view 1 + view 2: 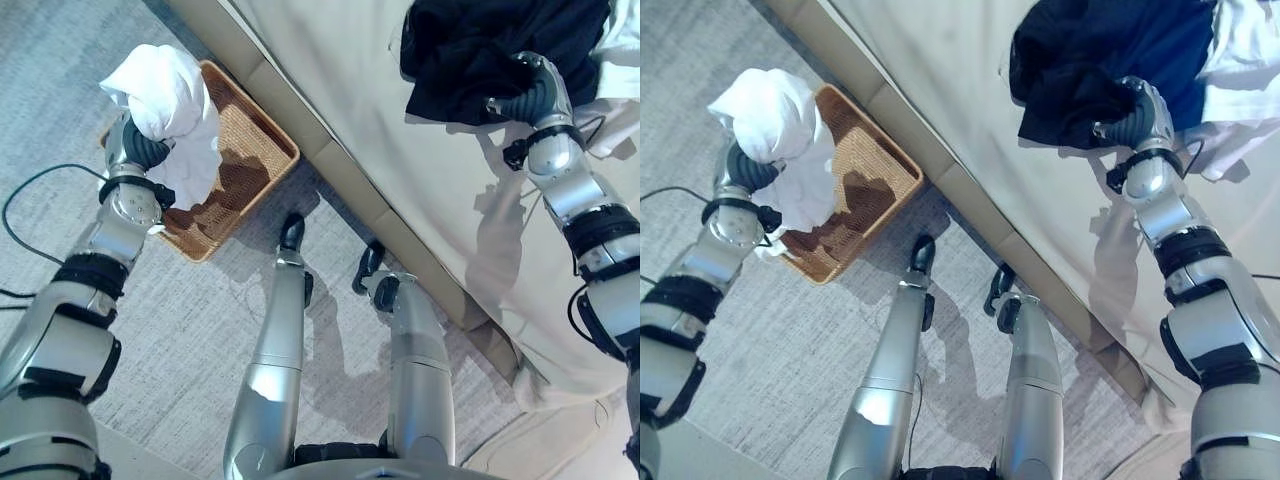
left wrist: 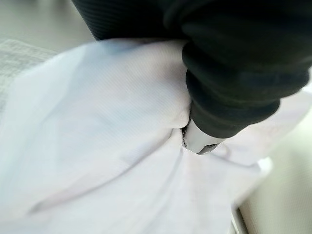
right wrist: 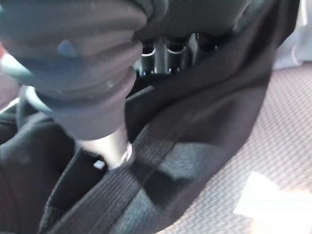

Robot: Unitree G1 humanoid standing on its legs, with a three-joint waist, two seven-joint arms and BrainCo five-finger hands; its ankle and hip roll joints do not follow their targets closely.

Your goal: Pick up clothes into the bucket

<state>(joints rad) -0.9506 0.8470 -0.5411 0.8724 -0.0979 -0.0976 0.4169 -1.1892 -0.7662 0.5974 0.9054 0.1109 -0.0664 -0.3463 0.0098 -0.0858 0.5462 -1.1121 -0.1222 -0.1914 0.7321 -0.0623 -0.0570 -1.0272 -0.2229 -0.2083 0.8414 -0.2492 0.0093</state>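
1. A white garment (image 1: 170, 110) hangs bunched from the left hand (image 1: 140, 148), which is closed round it; the cloth balloons above the hand and drapes down beside the wrist.
2. In the left wrist view the same white cloth (image 2: 97, 146) spreads under the hand's dark ribbed cover (image 2: 234, 73), and one silver digit (image 2: 200, 140) presses into the folds.
3. The garment hangs over the near corner of a brown woven basket (image 1: 265, 135), which stands on the grey carpet (image 1: 190, 330) just beside the edge of a bed.
4. The basket's floor shows bare wicker where the white cloth does not cover it.
5. A dark garment (image 1: 470, 50) lies crumpled on the bed's cream sheet (image 1: 400, 170), well apart from the basket.
6. The right hand (image 1: 528, 92) is at the near edge of this dark garment, with its fingers curled into the fabric.
7. In the right wrist view the black cloth (image 3: 195, 146) wraps across the right hand, the silver fingers (image 3: 168, 51) tucked into a fold and the thumb pressed against it.
8. More white fabric (image 1: 625, 50) lies on the sheet beyond the dark garment, at the far right.
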